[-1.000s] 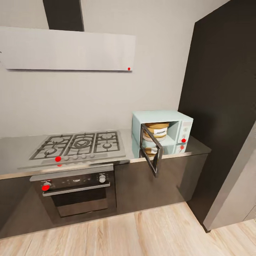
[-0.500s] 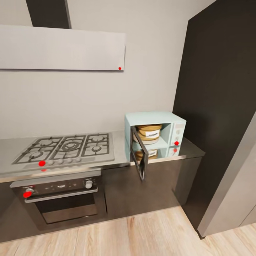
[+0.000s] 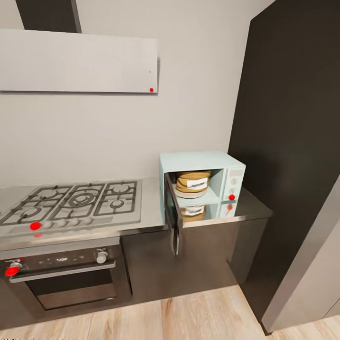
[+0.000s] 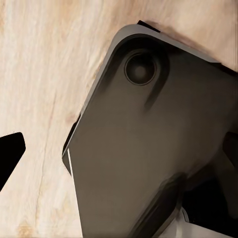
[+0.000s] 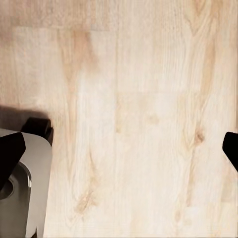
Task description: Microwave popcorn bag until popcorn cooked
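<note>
The pale blue-mint microwave (image 3: pixel 204 182) stands at the right end of the grey countertop (image 3: pixel 150 211) in the head view. Its dark glass door (image 3: pixel 173 221) hangs open, swung out over the counter's front edge. Inside sits the brown popcorn bag (image 3: pixel 192 181) with its white label facing out, and its mirror image shows on the shiny counter below. In the left wrist view my left gripper (image 4: pixel 121 153) is open, its fingers spread wide above my dark base (image 4: pixel 158 139). In the right wrist view my right gripper (image 5: pixel 119 151) is open over the wood floor (image 5: pixel 139 109), holding nothing.
A gas hob (image 3: pixel 71 203) is set into the counter left of the microwave, above a built-in oven (image 3: pixel 66 278). A grey hood (image 3: pixel 75 61) hangs on the wall. A tall dark cabinet (image 3: pixel 293 141) closes the right side. Light plank floor (image 3: pixel 189 316) lies in front.
The whole head view has shifted, so the camera moved: hob, oven and microwave slid left in the picture, and the open door now shows more edge-on. The bag stays inside the microwave.
</note>
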### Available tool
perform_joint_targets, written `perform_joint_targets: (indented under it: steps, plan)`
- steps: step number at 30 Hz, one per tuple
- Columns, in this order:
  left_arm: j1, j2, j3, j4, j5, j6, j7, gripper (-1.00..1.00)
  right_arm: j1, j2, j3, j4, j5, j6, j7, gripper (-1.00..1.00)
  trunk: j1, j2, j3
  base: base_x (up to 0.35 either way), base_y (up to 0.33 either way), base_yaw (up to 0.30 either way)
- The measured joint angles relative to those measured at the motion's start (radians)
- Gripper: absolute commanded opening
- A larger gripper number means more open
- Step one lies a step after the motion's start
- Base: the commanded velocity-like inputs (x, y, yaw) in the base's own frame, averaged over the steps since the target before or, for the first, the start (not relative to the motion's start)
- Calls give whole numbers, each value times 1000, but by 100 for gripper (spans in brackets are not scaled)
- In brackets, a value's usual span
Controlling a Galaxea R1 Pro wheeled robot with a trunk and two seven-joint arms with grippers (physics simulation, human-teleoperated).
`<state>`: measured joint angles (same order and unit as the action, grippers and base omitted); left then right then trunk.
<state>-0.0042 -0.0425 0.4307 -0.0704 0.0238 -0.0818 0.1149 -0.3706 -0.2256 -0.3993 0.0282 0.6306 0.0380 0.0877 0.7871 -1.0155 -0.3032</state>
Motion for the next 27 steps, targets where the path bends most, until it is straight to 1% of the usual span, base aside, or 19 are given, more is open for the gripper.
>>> perform_joint_targets:
  steps: [5,7,19,27]
  plan:
    - [0,0,1,0,1,-1,0,100,-1,-1,0,0,0,0,0,100,0,0,0,56,-254,263]
    - [0,0,2,0,1,-1,0,100,0,-1,0,0,0,0,0,100,0,0,0,4,-126,268]
    - [0,0,2,0,1,-1,0,100,0,-1,0,0,0,-1,-1,100,0,0,0,0,-12,255]
    - [0,0,2,0,1,-1,0,100,0,-6,-1,-1,0,0,-13,100,0,0,0,0,0,34]
